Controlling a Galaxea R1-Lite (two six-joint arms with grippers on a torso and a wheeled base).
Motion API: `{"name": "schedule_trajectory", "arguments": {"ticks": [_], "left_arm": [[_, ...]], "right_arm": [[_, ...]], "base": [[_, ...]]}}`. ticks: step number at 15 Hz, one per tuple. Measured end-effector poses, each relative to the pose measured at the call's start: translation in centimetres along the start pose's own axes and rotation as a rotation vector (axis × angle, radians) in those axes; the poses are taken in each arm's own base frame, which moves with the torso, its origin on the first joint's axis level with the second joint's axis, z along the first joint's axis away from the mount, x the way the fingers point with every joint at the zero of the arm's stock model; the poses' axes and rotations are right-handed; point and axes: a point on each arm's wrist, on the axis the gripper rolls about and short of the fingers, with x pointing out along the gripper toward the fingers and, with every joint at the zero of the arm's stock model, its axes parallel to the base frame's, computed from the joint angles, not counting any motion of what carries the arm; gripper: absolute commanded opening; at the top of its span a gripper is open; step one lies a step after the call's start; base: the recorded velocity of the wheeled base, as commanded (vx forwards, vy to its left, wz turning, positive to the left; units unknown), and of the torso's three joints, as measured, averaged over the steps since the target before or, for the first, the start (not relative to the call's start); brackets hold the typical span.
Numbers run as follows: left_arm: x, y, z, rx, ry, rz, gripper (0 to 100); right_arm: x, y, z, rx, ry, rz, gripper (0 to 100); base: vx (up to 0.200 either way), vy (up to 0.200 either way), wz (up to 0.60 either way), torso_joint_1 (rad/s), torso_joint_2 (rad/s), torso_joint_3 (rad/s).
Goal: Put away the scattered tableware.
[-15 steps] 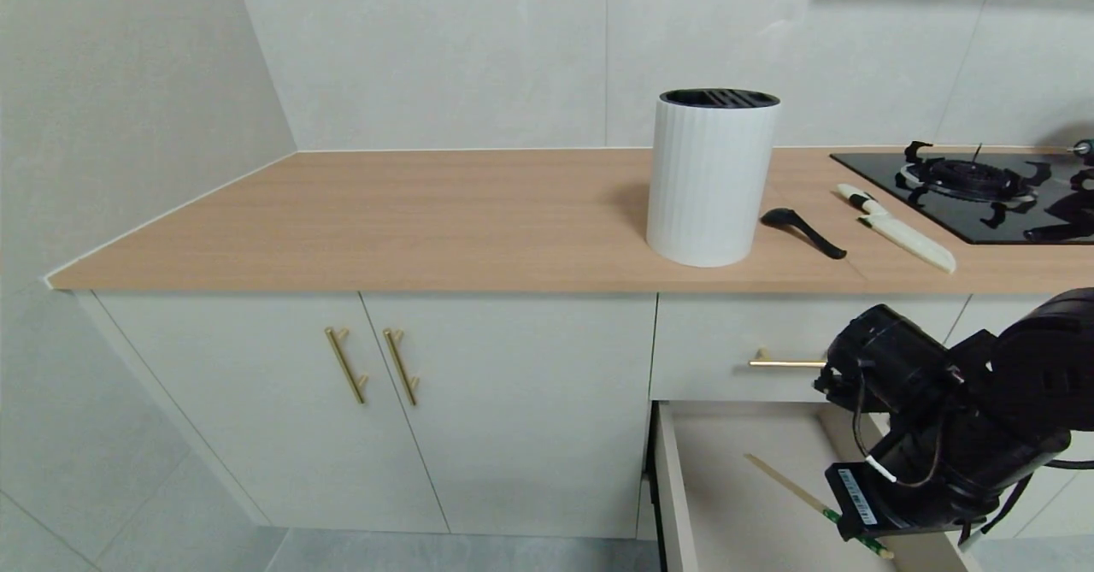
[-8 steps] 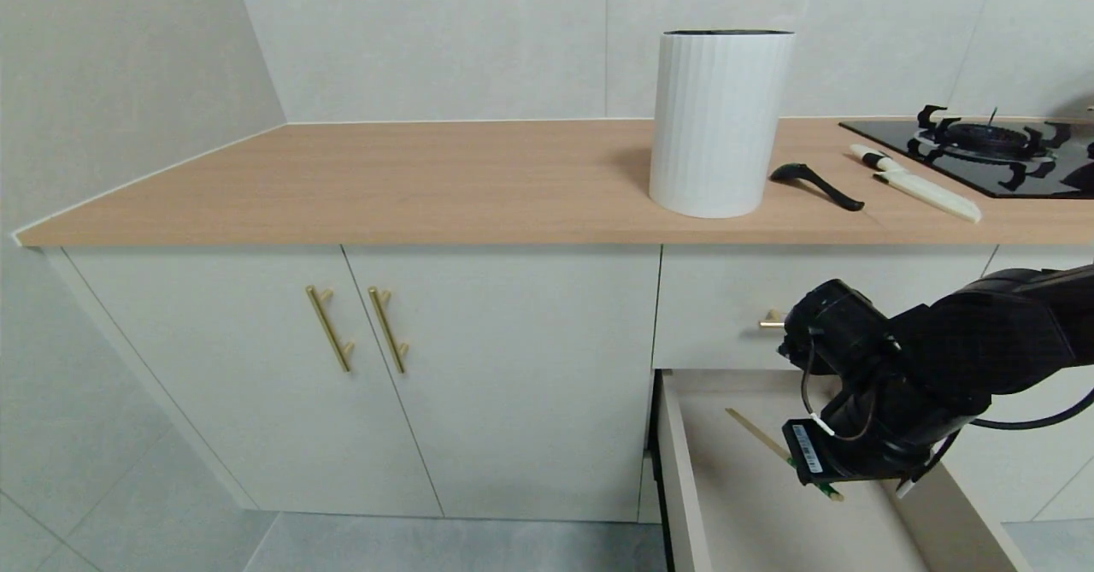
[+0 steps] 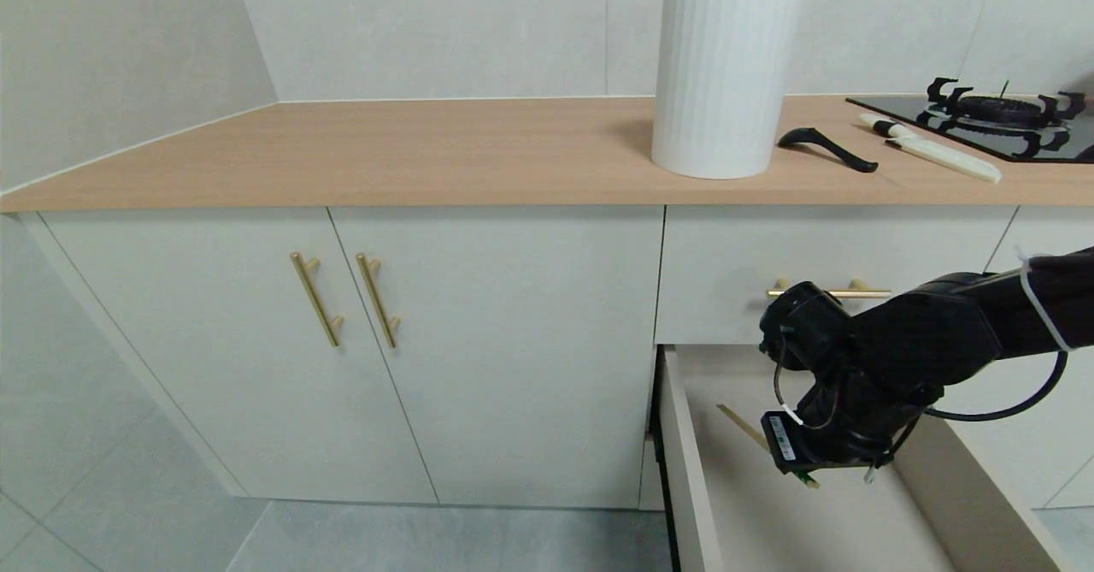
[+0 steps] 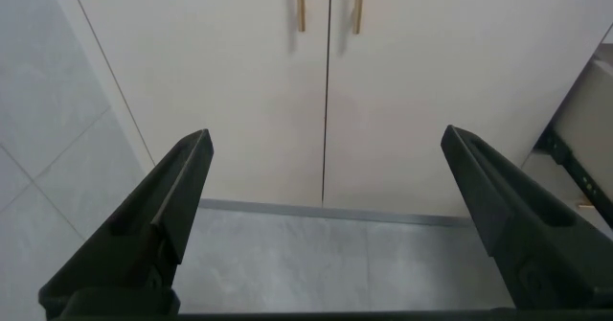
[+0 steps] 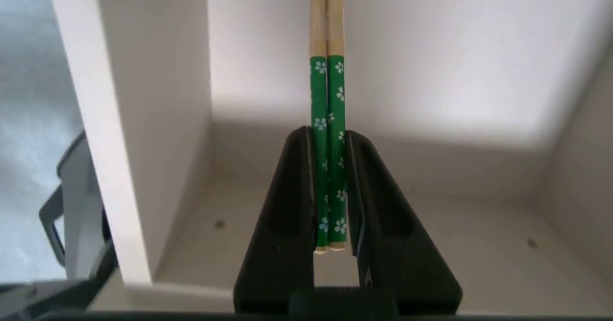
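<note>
Where the right fingers are drawn together, a pair of chopsticks is pinched side by side between them. The pair is gripped at its green, flower-printed ends, and the pale wooden shafts run out past the fingertips. The chopsticks are held inside the open drawer, nearer its left wall than its right and pointed toward its back. Whether their tips touch the drawer floor cannot be told. The right arm is seen low in front of the cabinet, angled down into the drawer from the right. A closed drawer front with a gold bar handle is set just above the open one.

The left fingers are spread wide, with nothing held between them. They are aimed at the lower part of the cabinet doors and the grey floor beneath.

On the wooden desk above the drawers, a white ribbed holder is stood upright. A black spoon is laid just to its right, apart from it. Farther right, a white knife is laid flat between the spoon and the black gas hob, close to the hob's near edge.
</note>
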Motion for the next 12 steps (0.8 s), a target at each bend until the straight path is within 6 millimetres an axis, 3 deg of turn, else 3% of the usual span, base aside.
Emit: {"name": "schedule_trajectory", "arguments": {"ticks": [4,12], "left_arm": [[0.0,0.0,0.0,0.0,0.0,0.0,100],[0.0,0.0,0.0,0.0,0.0,0.0,100]], "right_arm": [[1.5,0.3,0.7,0.005,-0.052,-0.04,0],[8.6,1.2,1.1,0.018,-0.092,-0.092,0]], "base": [[0.0,0.0,0.0,0.0,0.0,0.0],[0.0,0.0,0.0,0.0,0.0,0.0]]}}
